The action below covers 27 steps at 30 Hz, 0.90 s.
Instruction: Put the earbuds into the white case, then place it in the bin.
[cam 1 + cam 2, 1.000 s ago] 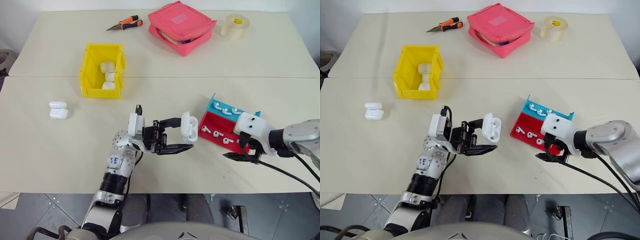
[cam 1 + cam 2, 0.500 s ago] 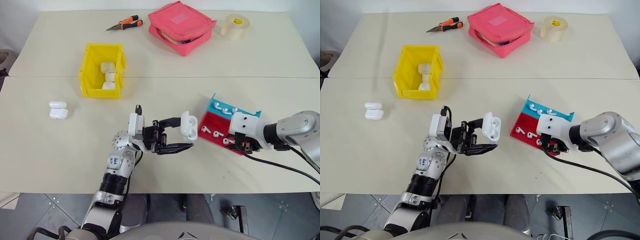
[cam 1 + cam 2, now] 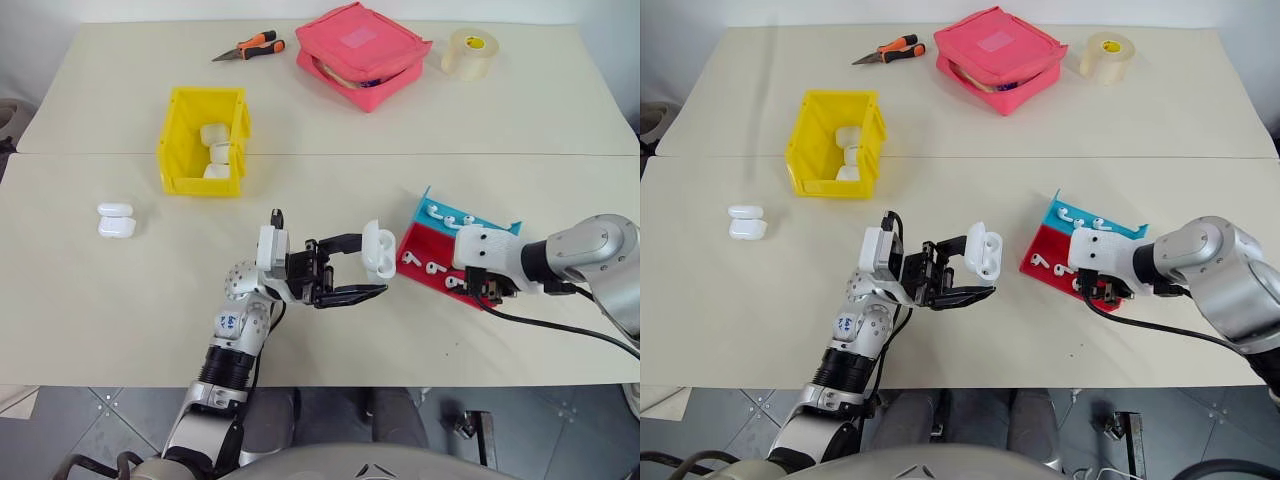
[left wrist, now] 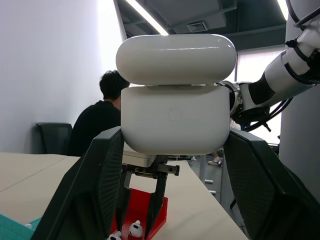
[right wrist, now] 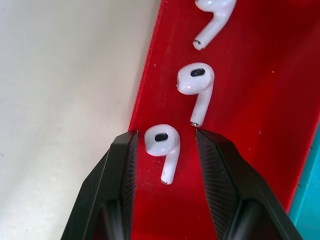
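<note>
Your left claw [image 3: 352, 268] gripping white case [image 3: 379, 251], lid open, above counter [image 3: 120, 330]. Your right claw [image 5: 165, 150] half-closed, straddling earbud [image 5: 163, 146] in red tray [image 3: 425, 255], not yet pinching. Nothing loaded yet; bin [image 3: 178, 130] far across, still awaiting case.

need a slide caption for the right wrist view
Right gripper straddles an earbud lying in the red tray, fingers either side with gaps, not yet pinched.

The worktop [image 3: 330, 120] is plain cream. The bin [image 3: 178, 130] is bright yellow, the white case [image 3: 379, 251] and earbuds [image 5: 162, 146] glossy white, the tray [image 3: 421, 245] red and blue, the pouch [image 3: 364, 52] pink, the pliers [image 3: 250, 46] orange-and-black-handled.
</note>
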Each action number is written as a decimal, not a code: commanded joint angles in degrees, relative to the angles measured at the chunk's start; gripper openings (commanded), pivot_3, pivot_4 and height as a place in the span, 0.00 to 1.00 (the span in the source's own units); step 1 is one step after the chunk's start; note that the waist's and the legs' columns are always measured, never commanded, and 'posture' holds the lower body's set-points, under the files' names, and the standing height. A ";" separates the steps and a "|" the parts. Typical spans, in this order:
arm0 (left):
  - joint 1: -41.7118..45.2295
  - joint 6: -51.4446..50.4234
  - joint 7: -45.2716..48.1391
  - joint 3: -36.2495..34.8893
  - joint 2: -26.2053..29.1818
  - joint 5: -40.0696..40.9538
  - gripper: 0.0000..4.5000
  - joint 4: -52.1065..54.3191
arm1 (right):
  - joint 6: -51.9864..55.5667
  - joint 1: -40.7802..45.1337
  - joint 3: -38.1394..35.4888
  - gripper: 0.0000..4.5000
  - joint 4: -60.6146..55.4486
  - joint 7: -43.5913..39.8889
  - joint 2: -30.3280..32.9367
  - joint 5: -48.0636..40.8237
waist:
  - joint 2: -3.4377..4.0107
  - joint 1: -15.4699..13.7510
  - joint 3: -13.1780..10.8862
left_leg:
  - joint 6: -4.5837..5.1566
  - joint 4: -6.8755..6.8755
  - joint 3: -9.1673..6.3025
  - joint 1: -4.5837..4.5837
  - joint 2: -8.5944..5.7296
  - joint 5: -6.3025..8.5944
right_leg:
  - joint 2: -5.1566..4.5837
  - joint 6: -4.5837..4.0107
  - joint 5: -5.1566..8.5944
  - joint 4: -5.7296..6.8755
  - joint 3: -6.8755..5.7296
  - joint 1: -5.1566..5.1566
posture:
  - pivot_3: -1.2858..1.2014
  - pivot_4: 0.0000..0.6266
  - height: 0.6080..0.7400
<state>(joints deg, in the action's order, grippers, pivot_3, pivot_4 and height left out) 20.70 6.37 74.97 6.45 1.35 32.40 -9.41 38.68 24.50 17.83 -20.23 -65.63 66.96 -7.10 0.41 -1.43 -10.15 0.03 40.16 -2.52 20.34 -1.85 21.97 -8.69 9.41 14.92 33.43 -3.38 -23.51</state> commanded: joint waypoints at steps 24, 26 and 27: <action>4.23 -4.14 2.16 -0.97 1.29 3.01 0.60 -0.62 | -7.25 -20.45 -40.41 0.11 -19.13 10.73 -26.08 -27.88 | 0.00 -0.10 0.02 | -0.05 0.04 -0.03 -0.01 0.04 -0.03 | 0.03 0.03 -0.02 0.09 -0.08 0.04 | 0.52 0.24 1.00; 4.63 -5.31 2.32 -0.85 1.58 3.07 0.60 -0.68 | -8.39 -20.92 -40.17 0.11 -21.57 14.55 -31.47 -31.69 | 0.00 0.02 0.02 | -0.05 0.05 -0.01 -0.05 0.02 -0.03 | 0.02 0.03 -0.02 0.12 -0.03 0.05 | 0.52 0.24 1.00; 4.77 -6.03 2.44 -0.72 1.78 3.12 0.60 -0.56 | -8.67 -20.63 -39.63 0.11 -22.41 16.93 -34.21 -33.67 | 0.00 0.05 0.02 | -0.05 0.05 -0.02 -0.05 0.03 -0.02 | 0.03 0.03 -0.02 0.11 -0.04 0.06 | 0.52 0.24 1.00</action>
<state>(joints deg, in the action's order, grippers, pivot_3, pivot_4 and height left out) 24.76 1.22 77.00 5.61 3.12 34.32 -10.22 31.43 3.53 -20.77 -39.68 -52.30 34.73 -36.75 0.41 -1.39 -10.13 -0.02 40.21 -2.53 20.28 -1.83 21.94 -8.66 9.44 14.90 33.55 -3.40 -23.46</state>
